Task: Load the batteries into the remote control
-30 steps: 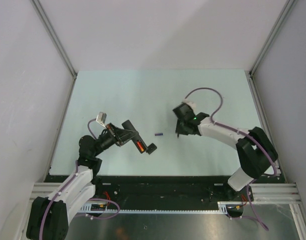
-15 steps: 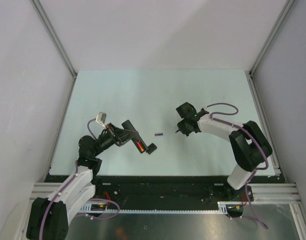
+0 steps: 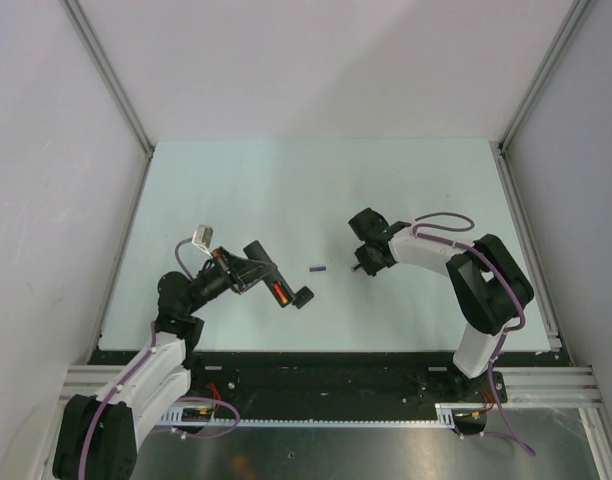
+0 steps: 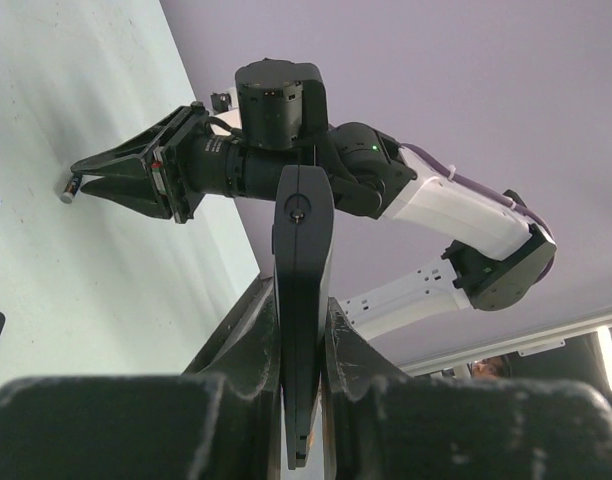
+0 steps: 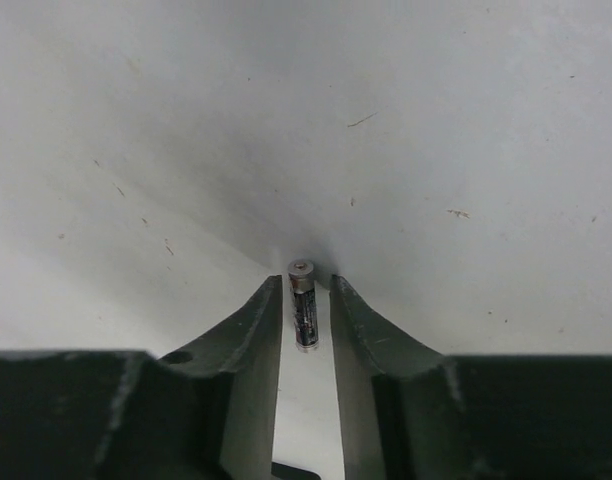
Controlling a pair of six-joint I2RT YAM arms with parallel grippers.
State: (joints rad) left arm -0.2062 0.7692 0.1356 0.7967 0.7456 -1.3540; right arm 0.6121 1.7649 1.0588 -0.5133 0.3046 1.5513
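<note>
The right arm (image 3: 431, 255) has swung down at centre right of the desk (image 3: 236, 180). The right jaws are now parted around the dark battery (image 5: 303, 305) lying there, so a pickup looks next. The left jaws stay clenched on the remote control (image 4: 303, 250), lower left.

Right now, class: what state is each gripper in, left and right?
Left gripper: closed, holding the remote control.
Right gripper: slightly open, jaws either side of a dark battery, not yet gripping it.
</note>
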